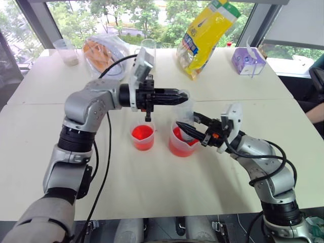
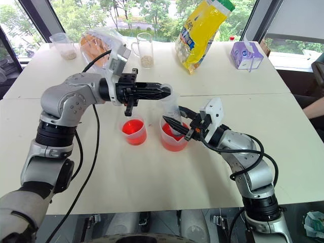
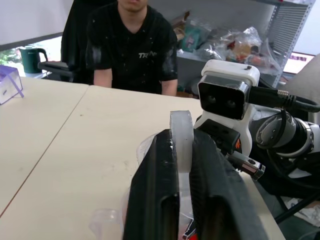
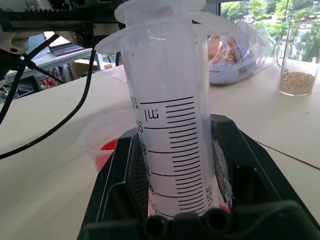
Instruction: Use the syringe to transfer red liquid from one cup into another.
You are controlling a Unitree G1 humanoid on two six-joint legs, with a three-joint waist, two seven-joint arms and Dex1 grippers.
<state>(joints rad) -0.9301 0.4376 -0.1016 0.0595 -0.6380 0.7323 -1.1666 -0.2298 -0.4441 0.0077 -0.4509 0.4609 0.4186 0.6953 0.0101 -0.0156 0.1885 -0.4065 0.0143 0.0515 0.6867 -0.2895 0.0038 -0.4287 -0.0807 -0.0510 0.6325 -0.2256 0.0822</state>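
Note:
The syringe (image 1: pixel 183 110) stands upright with its lower end in the wider clear cup (image 1: pixel 178 147), which holds red liquid (image 1: pixel 174 135). My right gripper (image 1: pixel 186 127) is shut on the syringe's marked barrel (image 4: pixel 170 105) from the right side. Coming in level from the left, my left gripper (image 1: pixel 179 94) is shut on the top of the syringe's plunger (image 3: pixel 181 122). The smaller clear cup (image 1: pixel 143 137) stands just to the left of the wider one and also holds red liquid (image 2: pixel 132 126). The syringe's tip is hidden inside the cup.
Along the table's far side stand a yellow bag (image 1: pixel 207 35), a purple box (image 1: pixel 246 61), a glass mug with grains (image 2: pixel 145 50), a clear bag of bread (image 1: pixel 104 50) and a clear cup (image 1: pixel 68 50). A person (image 3: pixel 132 45) sits at the table's right.

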